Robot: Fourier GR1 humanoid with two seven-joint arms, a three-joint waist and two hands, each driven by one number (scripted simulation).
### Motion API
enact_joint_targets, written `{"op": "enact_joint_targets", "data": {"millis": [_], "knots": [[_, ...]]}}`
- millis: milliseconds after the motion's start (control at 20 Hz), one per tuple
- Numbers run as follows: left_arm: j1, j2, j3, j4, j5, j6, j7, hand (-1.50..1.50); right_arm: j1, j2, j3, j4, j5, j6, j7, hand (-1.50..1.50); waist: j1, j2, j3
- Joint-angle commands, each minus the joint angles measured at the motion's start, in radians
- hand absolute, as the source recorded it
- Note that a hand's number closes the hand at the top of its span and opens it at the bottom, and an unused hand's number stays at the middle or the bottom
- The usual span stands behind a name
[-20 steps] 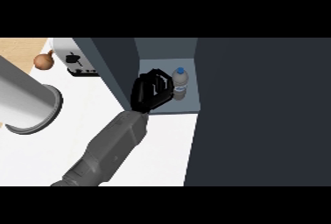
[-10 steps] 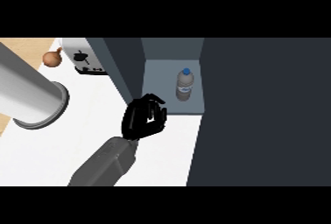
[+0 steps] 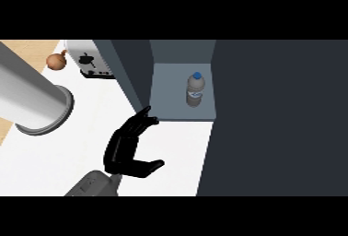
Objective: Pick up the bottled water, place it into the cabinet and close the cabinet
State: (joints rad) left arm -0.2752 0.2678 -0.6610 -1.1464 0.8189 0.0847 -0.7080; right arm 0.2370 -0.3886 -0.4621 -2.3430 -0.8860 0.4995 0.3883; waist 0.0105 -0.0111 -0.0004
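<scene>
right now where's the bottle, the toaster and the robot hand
bottle (image 3: pixel 195 92), head view, on its label
toaster (image 3: pixel 93 61), head view, on its front face
robot hand (image 3: pixel 124 150), head view, on its palm

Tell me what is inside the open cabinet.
One water bottle stands on the cabinet floor, blue cap up, nothing else beside it. The dark door at the right covers whatever lies further that way.

Clear bottled water (image 3: pixel 195 91) with blue cap and blue-white label, upper centre; slate-grey cabinet (image 3: pixel 272 120); white desk (image 3: pixel 61 156); black hand (image 3: pixel 129 147); silver-and-black toaster (image 3: pixel 92 60), upper left; brown onion (image 3: pixel 56 60); grey cylinder (image 3: pixel 31 99), left.
</scene>
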Motion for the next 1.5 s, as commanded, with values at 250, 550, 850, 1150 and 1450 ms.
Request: {"op": "enact_joint_targets", "data": {"millis": [250, 550, 850, 1150, 1450], "knots": [[0.244, 0.247, 0.060, -0.247, 0.007, -0.045, -0.035, -1.50, 0.051, 0.007, 0.172, -0.290, 0.042, -0.079, 0.100, 1.50, 0.001, -0.002, -0.002], [0.355, 0.371, 0.122, -0.372, 0.000, 0.013, -0.038, -1.50, -0.020, 0.045, 0.387, -0.255, 0.140, -0.143, 0.113, 1.50, 0.016, 0.000, -0.002], [0.446, 0.482, 0.176, -0.408, -0.001, -0.055, -0.099, -1.50, -0.104, 0.049, 0.565, -0.257, 0.215, -0.206, 0.134, 1.50, 0.011, -0.006, -0.005], [0.520, 0.527, 0.188, -0.466, 0.003, -0.084, -0.121, -1.50, -0.268, 0.060, 0.727, -0.200, 0.273, -0.314, 0.161, 1.50, 0.013, -0.013, -0.008], [0.541, 0.593, 0.228, -0.547, 0.038, -0.090, -0.079, -1.50, -0.470, 0.113, 0.891, -0.089, 0.341, -0.459, 0.182, 1.50, 0.013, -0.019, -0.009]]}}
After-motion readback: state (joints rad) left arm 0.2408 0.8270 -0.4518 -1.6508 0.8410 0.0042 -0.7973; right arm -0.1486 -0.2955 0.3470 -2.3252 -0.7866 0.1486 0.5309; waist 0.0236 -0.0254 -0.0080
